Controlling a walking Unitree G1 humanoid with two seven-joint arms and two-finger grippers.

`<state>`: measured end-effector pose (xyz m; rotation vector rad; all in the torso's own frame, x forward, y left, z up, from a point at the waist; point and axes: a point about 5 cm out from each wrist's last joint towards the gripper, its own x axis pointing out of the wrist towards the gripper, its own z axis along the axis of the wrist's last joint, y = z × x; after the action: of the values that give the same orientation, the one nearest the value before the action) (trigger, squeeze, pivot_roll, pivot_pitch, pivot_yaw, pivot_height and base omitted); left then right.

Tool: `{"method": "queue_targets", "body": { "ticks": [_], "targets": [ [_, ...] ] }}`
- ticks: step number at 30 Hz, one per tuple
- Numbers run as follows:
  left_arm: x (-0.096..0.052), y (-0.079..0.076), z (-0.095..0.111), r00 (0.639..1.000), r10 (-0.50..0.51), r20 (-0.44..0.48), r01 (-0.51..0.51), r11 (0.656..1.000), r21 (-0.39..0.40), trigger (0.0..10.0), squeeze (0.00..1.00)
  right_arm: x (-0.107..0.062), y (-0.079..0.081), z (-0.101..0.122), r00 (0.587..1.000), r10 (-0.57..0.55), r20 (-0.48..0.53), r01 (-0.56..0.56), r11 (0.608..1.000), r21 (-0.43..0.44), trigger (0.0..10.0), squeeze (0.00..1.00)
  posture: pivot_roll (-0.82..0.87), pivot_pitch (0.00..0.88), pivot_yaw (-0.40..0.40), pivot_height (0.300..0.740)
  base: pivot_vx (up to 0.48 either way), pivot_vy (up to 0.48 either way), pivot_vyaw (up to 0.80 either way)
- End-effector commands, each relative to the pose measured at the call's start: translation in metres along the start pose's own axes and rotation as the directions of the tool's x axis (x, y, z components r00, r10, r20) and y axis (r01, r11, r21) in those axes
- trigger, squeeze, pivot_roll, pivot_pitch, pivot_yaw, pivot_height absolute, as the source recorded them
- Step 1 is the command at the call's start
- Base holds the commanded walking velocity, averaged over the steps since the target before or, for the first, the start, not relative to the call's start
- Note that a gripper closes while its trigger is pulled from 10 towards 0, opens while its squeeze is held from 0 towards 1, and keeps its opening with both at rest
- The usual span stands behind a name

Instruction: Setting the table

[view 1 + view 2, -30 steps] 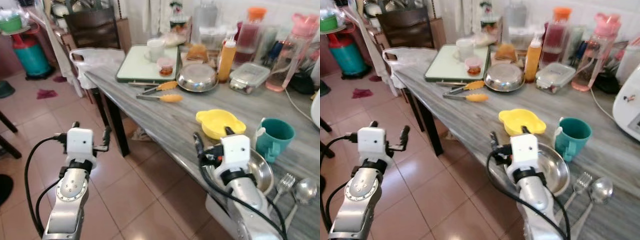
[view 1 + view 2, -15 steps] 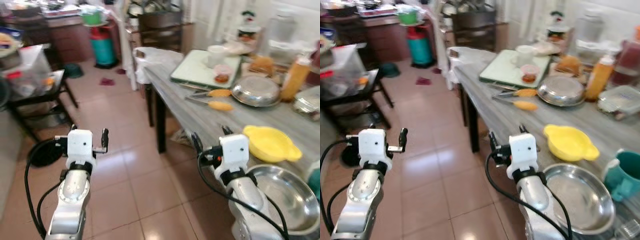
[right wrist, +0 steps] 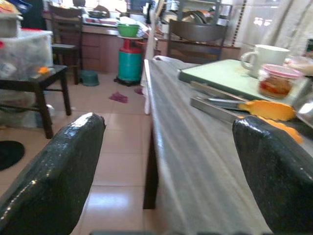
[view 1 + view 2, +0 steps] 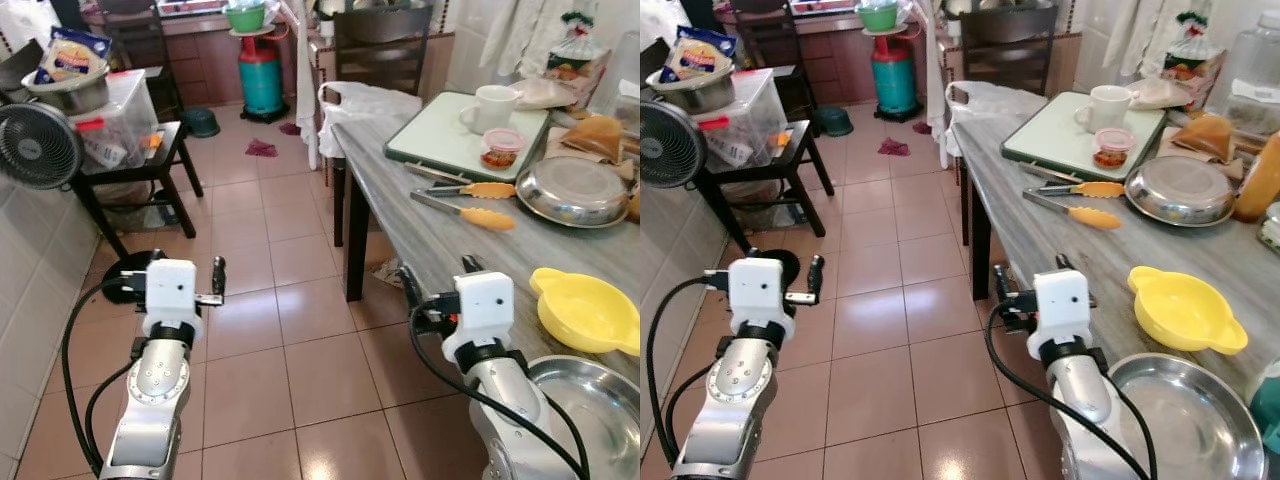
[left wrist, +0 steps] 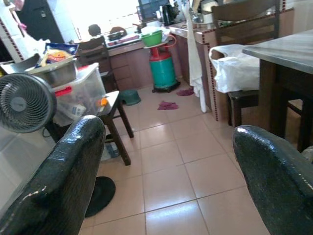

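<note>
the left gripper (image 4: 186,287) hovers over the tiled floor (image 4: 250,330) with its fingers (image 5: 58,181) spread apart and empty, well apart from the grey surface (image 4: 420,230). the right gripper (image 4: 440,293) hangs at the near edge of that surface, fingers (image 3: 54,171) wide apart and holding nothing. to the right of the right fingers lies a yellow bowl (image 4: 585,310), and beside that arm, nearer the robot, a steel plate (image 4: 590,420). farther ahead of the right fingers lie orange-handled tongs (image 4: 465,200), a second steel dish (image 4: 572,192), and a green tray (image 4: 450,140) carrying a white mug (image 4: 492,106) and a small lidded tub (image 4: 498,148). a fan (image 4: 35,145) stands ahead of the left fingers.
</note>
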<state>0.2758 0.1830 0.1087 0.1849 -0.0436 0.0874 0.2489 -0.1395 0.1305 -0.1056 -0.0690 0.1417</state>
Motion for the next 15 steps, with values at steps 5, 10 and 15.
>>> {"method": "queue_targets", "body": {
  "ticks": [5, 10, 15],
  "targets": [
    [0.0019, 0.0056, -0.0001, 1.0, 0.022, -0.009, -0.022, 1.0, 0.019, 10.0, 0.0, 0.0006, 0.0041, 0.0029, 1.0, 0.009, 0.015, -0.009, 1.0, 0.016, 10.0, 0.29, -0.05, 0.008, 0.039, 0.74, 0.0, 0.278, 0.0],
    [0.0023, 0.0063, -0.0016, 1.0, 0.025, -0.018, -0.025, 1.0, 0.018, 10.0, 0.0, 0.0009, 0.0039, 0.0033, 1.0, 0.005, 0.018, -0.005, 1.0, 0.018, 10.0, 0.29, -0.04, 0.007, 0.041, 0.74, 0.0, 0.327, 0.0],
    [0.0027, 0.0061, -0.0023, 0.999, 0.023, -0.022, -0.022, 1.0, 0.019, 10.0, 0.0, 0.002, 0.004, 0.0034, 1.0, 0.002, 0.021, -0.003, 1.0, 0.019, 10.0, 0.29, -0.04, 0.006, 0.042, 0.74, 0.0, 0.348, 0.0]
  ]
}}
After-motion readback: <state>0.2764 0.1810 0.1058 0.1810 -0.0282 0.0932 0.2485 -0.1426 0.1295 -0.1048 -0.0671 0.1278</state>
